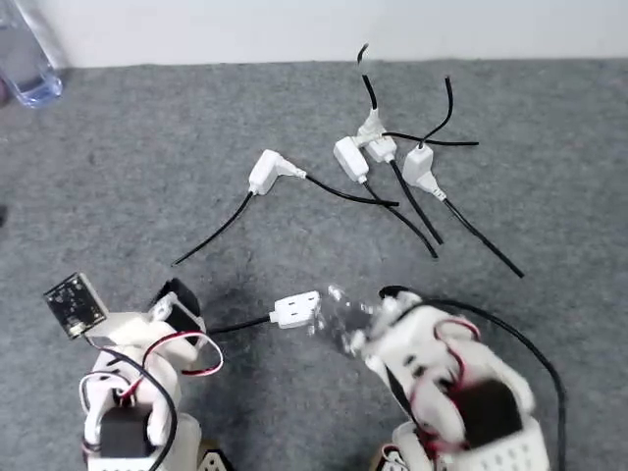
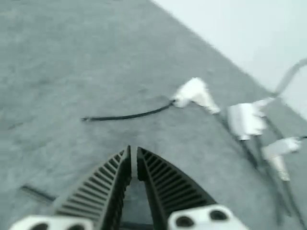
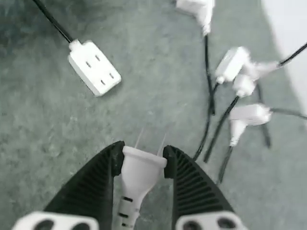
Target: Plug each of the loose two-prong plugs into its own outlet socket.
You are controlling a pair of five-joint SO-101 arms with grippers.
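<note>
My right gripper [image 3: 142, 155] is shut on a white two-prong plug [image 3: 139, 175] whose prongs point forward. In the high view this gripper [image 1: 337, 319] sits just right of a white outlet socket [image 1: 294, 309], which lies on the grey carpet with its black cable running left; the socket [image 3: 94, 67] faces up with its slots showing. My left gripper [image 2: 133, 160] is shut and empty, low at the front left [image 1: 179, 297]. A white angled plug [image 1: 267, 172] [image 2: 194, 92] lies farther out. Several more white plugs and sockets [image 1: 378, 147] [image 3: 240, 72] lie tangled at the back.
Black cables [image 1: 422, 211] trail from the back cluster toward the right front. A clear plastic container [image 1: 29, 74] stands at the far left corner. The white wall edge runs along the back of the carpet [image 1: 118, 177].
</note>
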